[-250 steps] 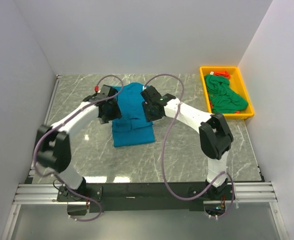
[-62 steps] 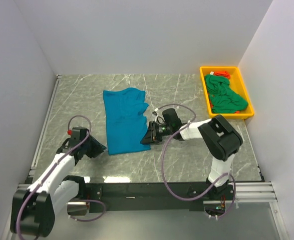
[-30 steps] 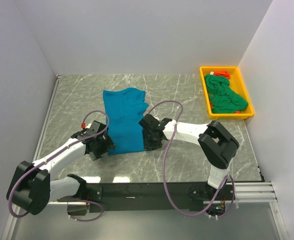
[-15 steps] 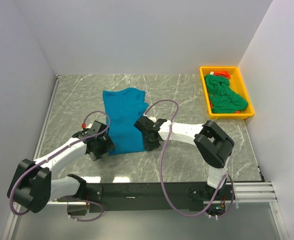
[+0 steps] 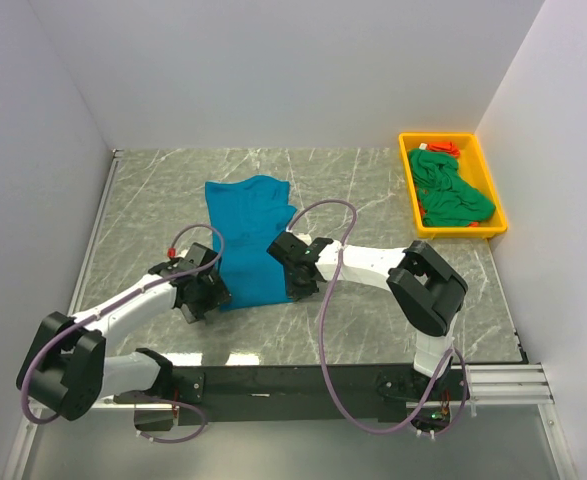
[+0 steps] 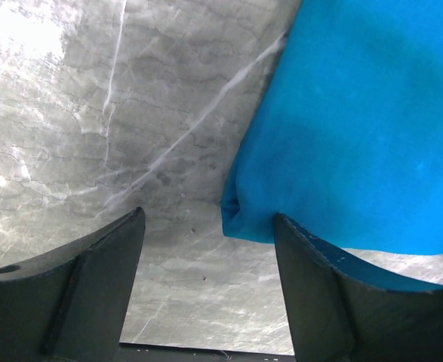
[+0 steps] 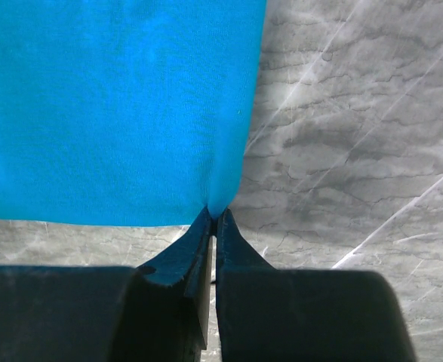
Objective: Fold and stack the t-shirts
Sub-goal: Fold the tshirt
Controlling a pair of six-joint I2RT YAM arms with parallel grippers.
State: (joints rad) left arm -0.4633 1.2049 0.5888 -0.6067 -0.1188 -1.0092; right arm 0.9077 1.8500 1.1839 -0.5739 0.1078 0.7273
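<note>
Right tool (image 7: 212,216): two dark wedge-shaped fingers pressed tight together, pinching the lower right corner of the teal-blue t-shirt (image 7: 115,98). The cloth narrows to a point where it meets the tips.
Left tool (image 6: 208,226): jaws stand wide apart with nothing held. Its broad, dark, rounded fingers (image 6: 93,279) sit either side of the shirt's softly rolled lower left corner, one over bare stone and the other overlapping the cloth's edge in the wrist view.
Teal-blue t-shirt: centre of the top view, lying flat on the bench. It is folded into a long narrow panel of smooth matte knit, rumpled along its right edge, with its lower end between the two tools.
Green t-shirt (image 5: 451,195): crumpled heap inside the yellow bin (image 5: 406,170), a rectangular plastic tray at the upper right of the frame.
Red-orange piece (image 5: 445,149): small scrap at the bin's upper end, touching the green cloth.
Bench (image 5: 143,200): grey marbled slab, glossy, with pale veins.
</note>
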